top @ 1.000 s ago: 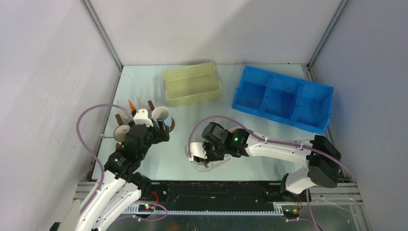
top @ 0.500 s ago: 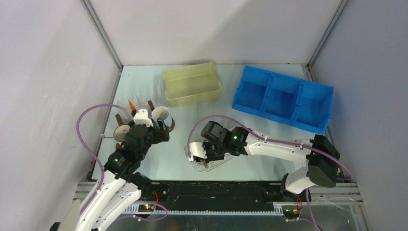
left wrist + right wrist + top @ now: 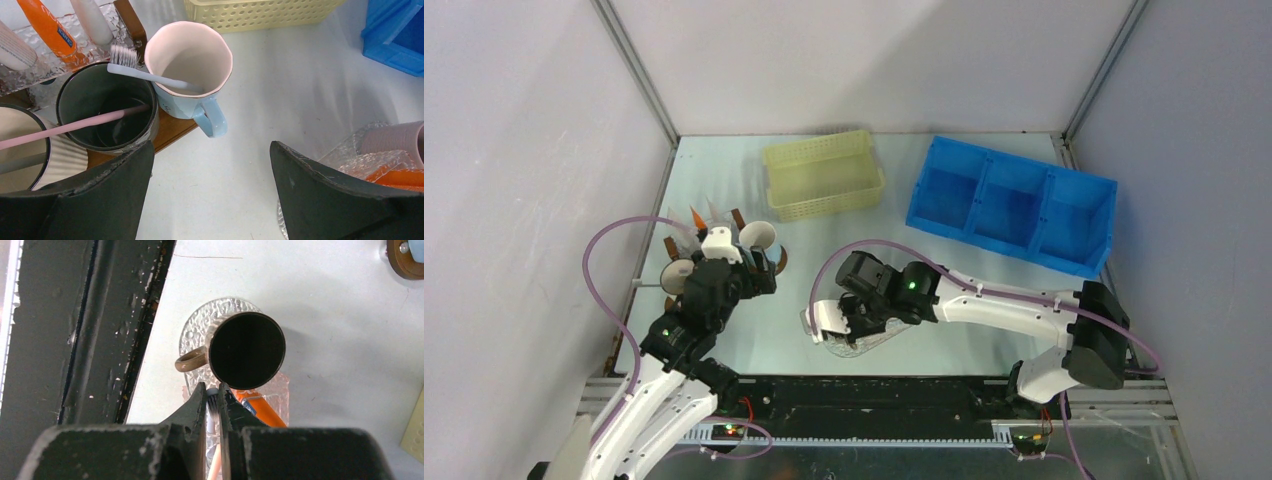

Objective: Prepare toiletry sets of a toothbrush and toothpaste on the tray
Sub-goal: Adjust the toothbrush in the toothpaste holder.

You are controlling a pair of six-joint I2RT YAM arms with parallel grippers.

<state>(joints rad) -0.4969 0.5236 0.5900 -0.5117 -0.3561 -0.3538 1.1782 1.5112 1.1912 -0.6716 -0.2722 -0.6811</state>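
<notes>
My right gripper (image 3: pixel 214 390) (image 3: pixel 828 322) is shut on the bristled head of a pale toothbrush (image 3: pixel 213 403), whose handle runs down between the fingers. It hovers over a clear glass tray (image 3: pixel 199 330) (image 3: pixel 870 346) that holds a dark mug (image 3: pixel 247 351) and an orange toothpaste tube (image 3: pixel 262 412). My left gripper (image 3: pixel 211 150) (image 3: pixel 754 272) stands open above bare table, beside the mugs. A white toothbrush (image 3: pixel 150 76) leans in a pink-and-blue mug (image 3: pixel 190 65). A pink toothbrush (image 3: pixel 85 125) rests in a black mug (image 3: pixel 107 107). Orange (image 3: pixel 47 27) and white (image 3: pixel 92 20) tubes lie behind them.
A yellow basket (image 3: pixel 822 176) stands at the back centre and a blue three-compartment bin (image 3: pixel 1012 204) at the back right. A wooden board (image 3: pixel 172 132) carries the mugs on the left. The table's dark front rail (image 3: pixel 90 340) runs close to the glass tray.
My right gripper has closed on the toothbrush head and shifted slightly left over the glass tray. The left arm has not moved.
</notes>
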